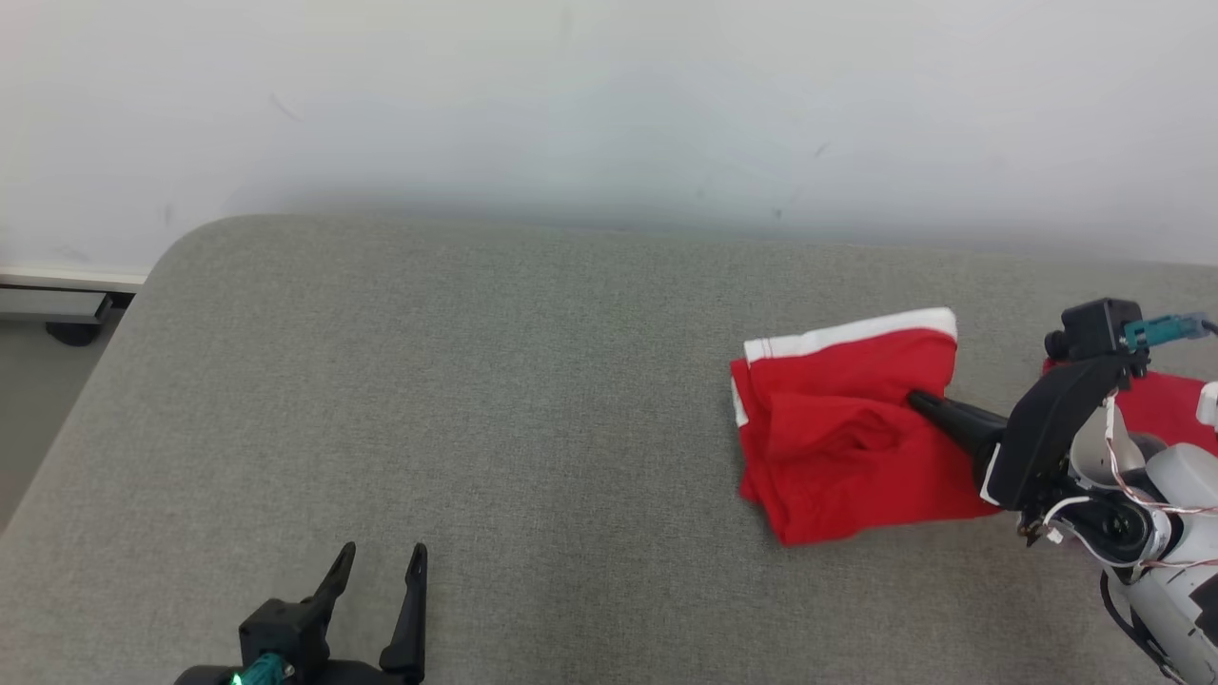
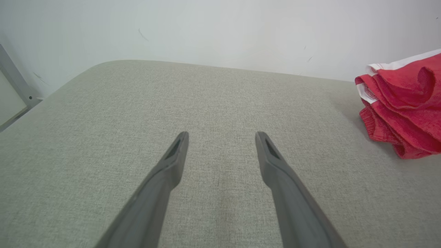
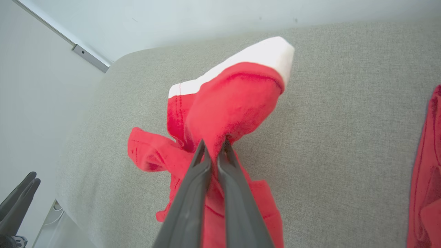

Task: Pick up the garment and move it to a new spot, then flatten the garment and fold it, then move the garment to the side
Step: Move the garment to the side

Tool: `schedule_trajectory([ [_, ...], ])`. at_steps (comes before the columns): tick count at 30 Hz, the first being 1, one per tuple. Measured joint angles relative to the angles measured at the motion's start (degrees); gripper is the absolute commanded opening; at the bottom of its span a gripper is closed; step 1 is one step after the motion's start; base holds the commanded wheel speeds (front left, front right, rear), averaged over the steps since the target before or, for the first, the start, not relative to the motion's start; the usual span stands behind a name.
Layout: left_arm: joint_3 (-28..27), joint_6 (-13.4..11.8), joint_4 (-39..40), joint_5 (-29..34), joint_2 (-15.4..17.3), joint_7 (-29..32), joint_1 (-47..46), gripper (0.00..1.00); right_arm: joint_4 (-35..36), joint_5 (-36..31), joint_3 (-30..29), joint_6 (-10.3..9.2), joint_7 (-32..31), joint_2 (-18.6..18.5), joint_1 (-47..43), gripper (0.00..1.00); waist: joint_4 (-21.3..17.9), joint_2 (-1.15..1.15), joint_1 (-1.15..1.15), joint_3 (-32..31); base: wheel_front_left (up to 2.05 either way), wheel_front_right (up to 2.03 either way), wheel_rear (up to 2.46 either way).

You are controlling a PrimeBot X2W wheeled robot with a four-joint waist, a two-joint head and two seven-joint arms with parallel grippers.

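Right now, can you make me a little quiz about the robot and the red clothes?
1. True or false: the left pincer is holding the red garment.
2. What colour is the band along the garment's edge? A) blue B) white C) yellow
3. Fill the gap: the right pincer is shut on the ____.

Key: 1 false, it stands open over the grey cushion; 2 B; 3 garment.
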State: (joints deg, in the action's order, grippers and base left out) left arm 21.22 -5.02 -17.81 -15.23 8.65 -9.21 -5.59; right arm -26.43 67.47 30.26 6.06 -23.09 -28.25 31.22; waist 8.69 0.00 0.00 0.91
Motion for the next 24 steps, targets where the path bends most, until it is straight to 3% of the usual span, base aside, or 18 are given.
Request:
schedule_trajectory([
  [24,0.27,0.07,0.53,0.00,0.34,-0.04,0.42,1.00,1.64,-3.43,1.96,1.01,-1.02,-7.30,1.95,0.00,-2.91,0.00,0.00,1.35,0.00,0.00,0.00],
])
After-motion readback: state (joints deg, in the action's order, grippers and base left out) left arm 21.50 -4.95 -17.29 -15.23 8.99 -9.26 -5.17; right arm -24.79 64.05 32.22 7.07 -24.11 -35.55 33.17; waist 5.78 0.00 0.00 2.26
